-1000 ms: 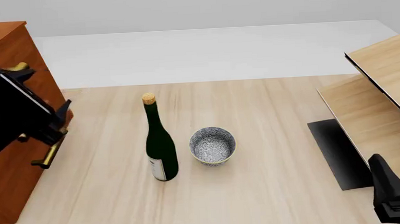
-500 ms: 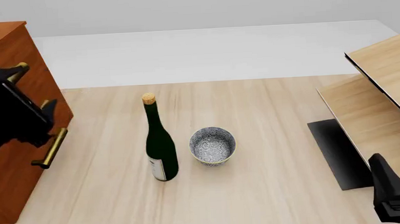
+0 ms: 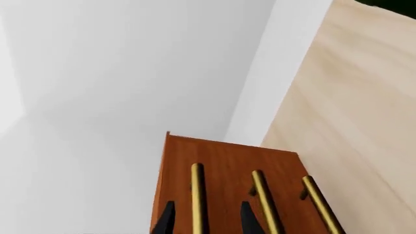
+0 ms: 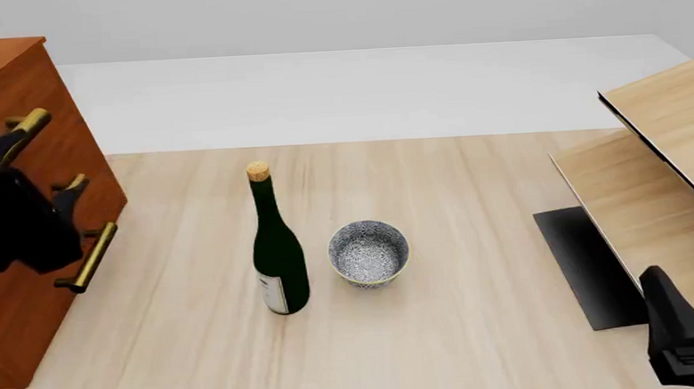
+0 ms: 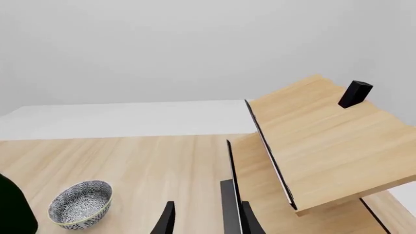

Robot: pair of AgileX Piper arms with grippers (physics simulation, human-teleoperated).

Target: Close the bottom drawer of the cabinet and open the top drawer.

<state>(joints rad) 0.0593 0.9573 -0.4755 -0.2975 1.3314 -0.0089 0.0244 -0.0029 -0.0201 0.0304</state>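
We see the tall reddish-brown wooden cabinet at the left edge of the table, and our left gripper is right in front of it. In the left wrist view its two dark fingers are apart, released, and the brass bar handle of one drawer runs between them; no contact with the bar is visible. Beside the fingers, two more brass bar handles lie on the same wooden face, all three drawers looking flush with it. From the front, the left arm hides part of this face, but we can tell there which handle belongs to the top drawer and which to the bottom drawer. Our right gripper is well apart from the cabinet, low at the right side; its fingers are also released and hold nothing. Ahead of these fingers stands the pale light-wood furniture, and to one side the blue-patterned ceramic bowl, which is just beside the dark green glass wine bottle with a cork.
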